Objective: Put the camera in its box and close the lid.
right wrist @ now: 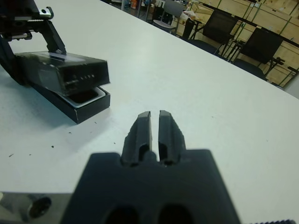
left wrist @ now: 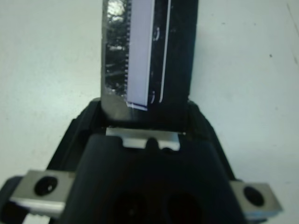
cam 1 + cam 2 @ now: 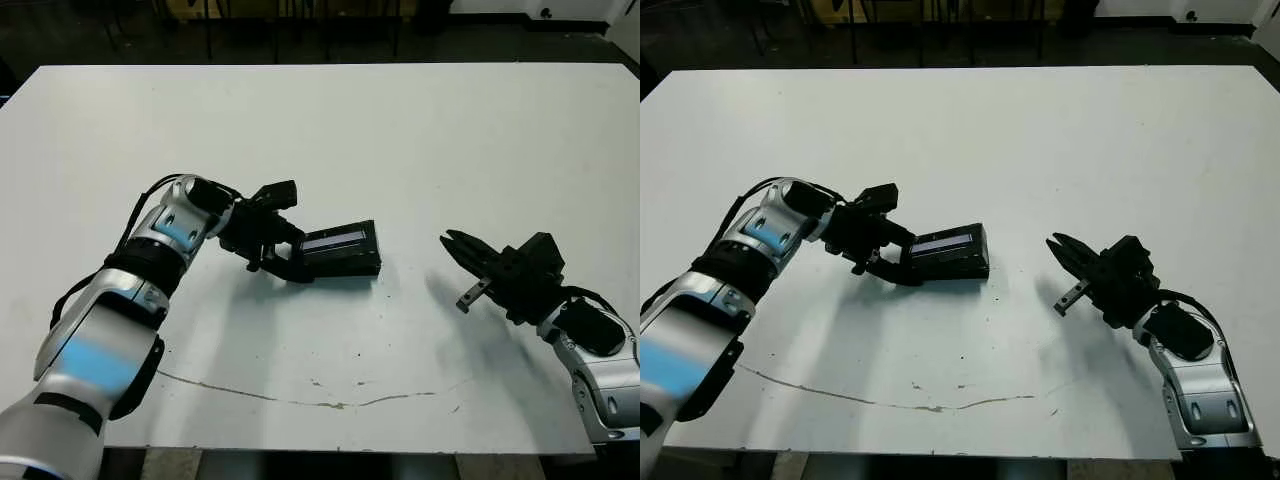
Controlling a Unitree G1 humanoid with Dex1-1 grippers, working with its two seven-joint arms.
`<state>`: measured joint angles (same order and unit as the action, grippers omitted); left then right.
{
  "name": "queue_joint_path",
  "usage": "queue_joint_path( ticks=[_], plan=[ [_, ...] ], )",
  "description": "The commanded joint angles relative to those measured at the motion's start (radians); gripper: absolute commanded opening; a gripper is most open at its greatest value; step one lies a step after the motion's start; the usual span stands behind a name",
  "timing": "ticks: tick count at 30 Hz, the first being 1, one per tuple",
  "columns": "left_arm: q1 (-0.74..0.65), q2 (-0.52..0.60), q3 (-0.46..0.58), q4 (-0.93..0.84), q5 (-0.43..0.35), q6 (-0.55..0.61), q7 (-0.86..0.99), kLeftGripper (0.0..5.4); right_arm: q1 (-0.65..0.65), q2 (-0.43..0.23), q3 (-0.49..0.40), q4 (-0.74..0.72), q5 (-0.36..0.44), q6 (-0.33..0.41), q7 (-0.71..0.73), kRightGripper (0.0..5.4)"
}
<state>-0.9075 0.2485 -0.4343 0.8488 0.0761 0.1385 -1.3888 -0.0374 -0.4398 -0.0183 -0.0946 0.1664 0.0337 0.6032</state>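
The lid (image 3: 340,243), a black shell, is tilted over the box (image 1: 91,106), with one long side raised and a pale strip on its outer top showing in the left wrist view. The box is a shallow black tray with a white lining, lying flat on the table under the lid. My left gripper (image 3: 288,258) is shut on the lid's left end. The camera is hidden; I cannot tell whether it lies in the box under the lid. My right gripper (image 3: 452,242) hovers to the right of the box, apart from it, with its fingers (image 1: 145,122) together and holding nothing.
The white table (image 3: 400,130) stretches wide behind and to the right of the box. A thin crack line (image 3: 320,402) runs near its front edge. Black chairs (image 1: 219,25) and stacked cartons stand beyond the far edge.
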Motion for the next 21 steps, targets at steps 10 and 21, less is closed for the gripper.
queue_joint_path(
  ticks=[10,21],
  plan=[
    [0.144,-0.059,-0.145,-0.257,0.101,0.225,0.07,2.71,0.024,0.0,0.004,-0.026,0.008,0.039,-0.002,0.0],
    [0.17,-0.004,-0.23,-0.429,0.165,0.36,0.098,2.68,0.028,0.006,0.011,-0.055,0.013,0.069,-0.007,0.0]
  ],
)
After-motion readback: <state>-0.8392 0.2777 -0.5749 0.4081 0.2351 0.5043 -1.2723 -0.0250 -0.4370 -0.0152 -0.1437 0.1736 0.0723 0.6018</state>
